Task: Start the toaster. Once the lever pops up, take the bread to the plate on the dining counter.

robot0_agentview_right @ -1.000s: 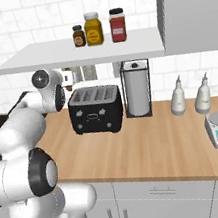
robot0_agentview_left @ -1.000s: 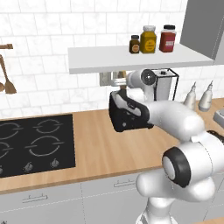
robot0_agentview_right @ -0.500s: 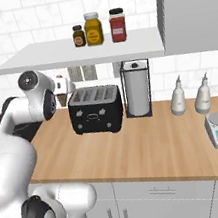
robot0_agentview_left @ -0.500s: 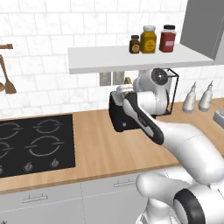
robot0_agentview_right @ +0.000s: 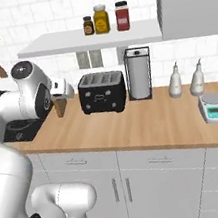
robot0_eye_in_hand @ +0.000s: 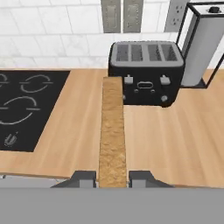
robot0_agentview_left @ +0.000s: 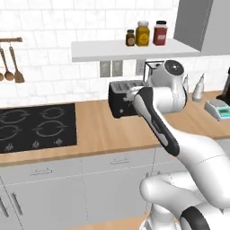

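The end effector (robot0_eye_in_hand: pixel 112 177) is clamped on the thin square slice of light tan toast with a darker crust edge (robot0_eye_in_hand: pixel 112 131): in the hand view the two dark finger tips stand on either side of the slice at its near end, and the slice runs edge-on straight away from them, its long axis pointing toward the black boxy toaster with slots in its top and small white marks on its front face (robot0_eye_in_hand: pixel 146 72). In the right base view the same slice (robot0_agentview_right: pixel 61 107) hangs below the white hand, held clear above the light wood desk (robot0_agentview_right: pixel 148 119) and just to the left of the toaster (robot0_agentview_right: pixel 102 92), apart from it.

So the bread is out of the slots and in the grip; the toaster stage looks finished and the carry is the step in hand. The toaster stands on the wall desk between the black cooktop (robot0_eye_in_hand: pixel 26 107) and the wire-framed paper towel holder (robot0_eye_in_hand: pixel 203 46), with the slice's far end reaching toward its front left corner in the hand view.

The relation the coming move turns on: the round wooden plate and the dining counter lie somewhere away from this wall desk, so I judge the base must turn and drive off from here while the slice stays pinched by its thin faces. Held at one end only, with most of its length sticking forward, the slice could swing or slip in a fast turn
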